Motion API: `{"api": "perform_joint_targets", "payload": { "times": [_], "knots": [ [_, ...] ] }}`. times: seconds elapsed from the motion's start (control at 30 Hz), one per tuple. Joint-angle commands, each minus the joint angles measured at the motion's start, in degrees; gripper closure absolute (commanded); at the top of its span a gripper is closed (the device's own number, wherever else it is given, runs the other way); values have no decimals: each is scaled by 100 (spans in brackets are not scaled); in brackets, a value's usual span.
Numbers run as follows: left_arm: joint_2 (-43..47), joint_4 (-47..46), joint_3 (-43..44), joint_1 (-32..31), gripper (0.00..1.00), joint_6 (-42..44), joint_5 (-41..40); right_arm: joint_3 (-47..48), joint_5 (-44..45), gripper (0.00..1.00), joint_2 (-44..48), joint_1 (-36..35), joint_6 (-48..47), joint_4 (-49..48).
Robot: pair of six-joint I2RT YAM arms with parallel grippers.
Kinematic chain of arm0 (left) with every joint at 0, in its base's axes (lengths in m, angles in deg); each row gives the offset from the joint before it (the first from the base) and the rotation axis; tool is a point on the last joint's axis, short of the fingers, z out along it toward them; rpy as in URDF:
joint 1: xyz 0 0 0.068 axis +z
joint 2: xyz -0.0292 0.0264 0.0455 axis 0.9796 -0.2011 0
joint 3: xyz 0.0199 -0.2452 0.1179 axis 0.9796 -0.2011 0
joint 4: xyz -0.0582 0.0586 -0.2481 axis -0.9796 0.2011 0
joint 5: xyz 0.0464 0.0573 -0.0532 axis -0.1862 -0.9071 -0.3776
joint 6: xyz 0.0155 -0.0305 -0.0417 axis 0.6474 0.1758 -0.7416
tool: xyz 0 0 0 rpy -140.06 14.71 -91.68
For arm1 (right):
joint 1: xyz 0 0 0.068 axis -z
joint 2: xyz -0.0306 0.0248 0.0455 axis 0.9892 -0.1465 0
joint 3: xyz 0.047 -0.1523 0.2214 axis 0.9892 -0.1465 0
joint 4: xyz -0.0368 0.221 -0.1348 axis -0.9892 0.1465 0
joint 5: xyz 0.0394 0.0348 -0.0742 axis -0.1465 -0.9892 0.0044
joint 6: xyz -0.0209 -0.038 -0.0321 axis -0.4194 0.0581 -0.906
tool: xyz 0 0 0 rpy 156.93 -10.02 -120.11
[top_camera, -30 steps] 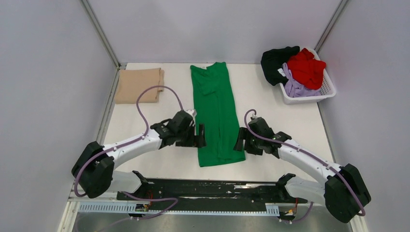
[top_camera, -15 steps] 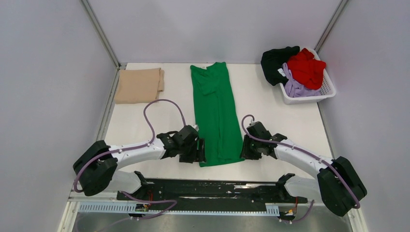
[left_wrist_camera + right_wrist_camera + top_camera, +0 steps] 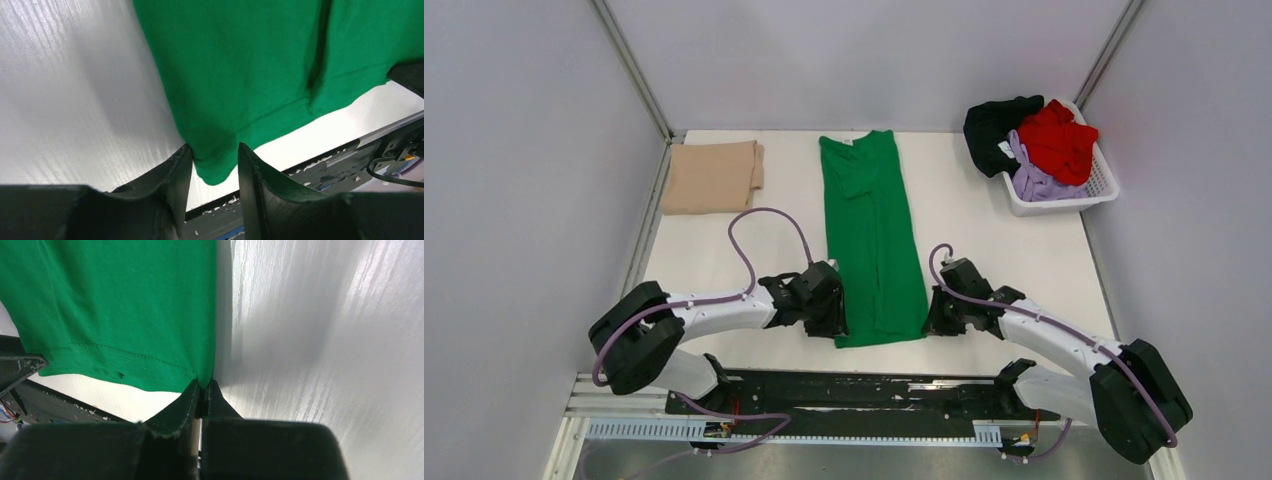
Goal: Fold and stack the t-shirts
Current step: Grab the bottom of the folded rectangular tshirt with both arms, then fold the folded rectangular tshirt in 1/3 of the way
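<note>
The green t-shirt lies centre frame on the surface, folded narrow. The right gripper is closed, seemingly pinching its lower-right hem corner. The left gripper straddles the lower-left corner, jaws apart. Lifting now risks that corner slipping, skewing the fold.

Green t-shirt narrow strip, centre; tan t-shirt folded, far left.

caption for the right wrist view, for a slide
Right gripper pinches the hem corner of the green shirt on the white table.

Centre — shirt folded into a narrow strip; folded shirt back-left — basket back-right.
</note>
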Motion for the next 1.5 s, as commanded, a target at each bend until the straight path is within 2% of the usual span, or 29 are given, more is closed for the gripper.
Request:
{"api": "perform_joint_targets", "payload": {
  "times": [0.0,0.1,0.13,0.2,0.23,0.5,0.77,0.9,1.03,1.3,1.47],
  "knots": [
    [-303,53,-69,-63,57,-93,-286,-142,-264,100,246,1,-74,-57],
    [-330,100,-77,-62,68,-89,-229,-164,-283,100,256,-2,-59,-60],
    [-324,144,-71,-62,76,-65,-177,-162,-289,100,255,-2,-47,-57],
    [-262,249,-62,-91,84,-66,-104,-160,-391,100,275,-2,-9,-55],
    [-190,264,-80,-142,85,-75,-73,-166,-489,100,306,-2,15,-54],
    [264,736,-258,-369,83,-353,-119,-494,-1099,100,991,-6,213,-103],
    [725,499,-360,-455,91,-381,202,-480,-1542,100,1195,-10,207,-96],
    [856,149,-310,-454,91,-227,353,-267,-1461,100,1222,-10,145,-129],
    [831,198,-91,-388,91,-105,245,58,-1299,100,964,-3,162,-164],
    [586,101,512,592,91,444,721,1004,-814,100,252,151,-74,-218],
    [202,163,994,1107,91,678,660,1649,-494,100,-451,469,-171,-249]
  ]
}}
